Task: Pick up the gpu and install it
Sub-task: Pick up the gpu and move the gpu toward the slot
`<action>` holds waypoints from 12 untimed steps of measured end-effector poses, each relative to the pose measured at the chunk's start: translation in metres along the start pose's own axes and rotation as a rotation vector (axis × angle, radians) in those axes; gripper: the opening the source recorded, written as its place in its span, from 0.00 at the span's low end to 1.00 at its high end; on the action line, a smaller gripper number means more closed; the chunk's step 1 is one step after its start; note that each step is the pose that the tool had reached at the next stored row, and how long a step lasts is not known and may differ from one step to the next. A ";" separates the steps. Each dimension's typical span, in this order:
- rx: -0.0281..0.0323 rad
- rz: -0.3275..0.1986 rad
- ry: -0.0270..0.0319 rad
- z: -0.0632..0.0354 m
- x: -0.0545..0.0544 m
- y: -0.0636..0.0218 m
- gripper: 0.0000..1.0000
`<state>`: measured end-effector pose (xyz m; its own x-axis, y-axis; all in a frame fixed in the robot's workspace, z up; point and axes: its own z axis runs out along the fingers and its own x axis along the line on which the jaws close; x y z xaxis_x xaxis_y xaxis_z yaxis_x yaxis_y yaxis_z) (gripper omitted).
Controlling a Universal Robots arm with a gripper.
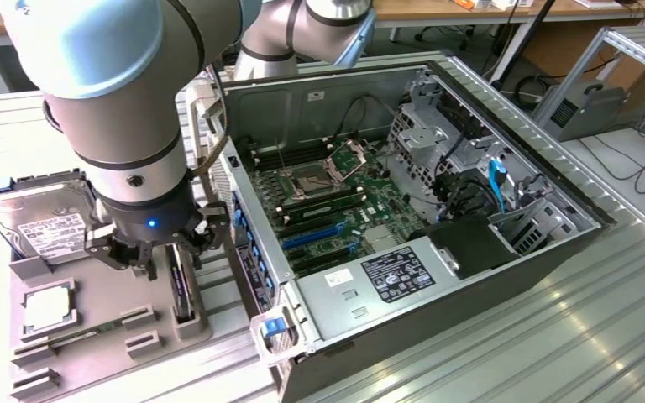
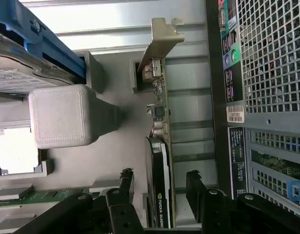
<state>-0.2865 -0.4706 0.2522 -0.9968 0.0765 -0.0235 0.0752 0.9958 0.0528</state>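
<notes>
Tool [image 2: 159, 174], unclenched, astride upright gpu [image 2: 159, 151] in gray tray [image 1: 104, 290], between hard drive [image 1: 37, 222] and computer case [image 1: 289, 105]

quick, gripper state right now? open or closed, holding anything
Gripper: open, one finger on each side of the gpu, gaps on both sides, holding nothing.

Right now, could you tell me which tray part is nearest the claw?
The gpu, standing on edge under the claw; the hard drive and CPU chip sit aside.
</notes>
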 end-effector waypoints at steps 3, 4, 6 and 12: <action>0.0001 0.000 0.0000 0.0034 0.000 -0.0001 0.35; 0.0001 0.000 -0.0001 0.0034 0.001 -0.0002 0.35; 0.0000 -0.001 -0.0014 0.0094 0.004 -0.0004 0.35; 0.0002 -0.001 0.0036 0.0128 0.001 0.0030 0.35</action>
<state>-0.2867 -0.4669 0.2396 -0.9969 0.0755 -0.0199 0.0743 0.9958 0.0526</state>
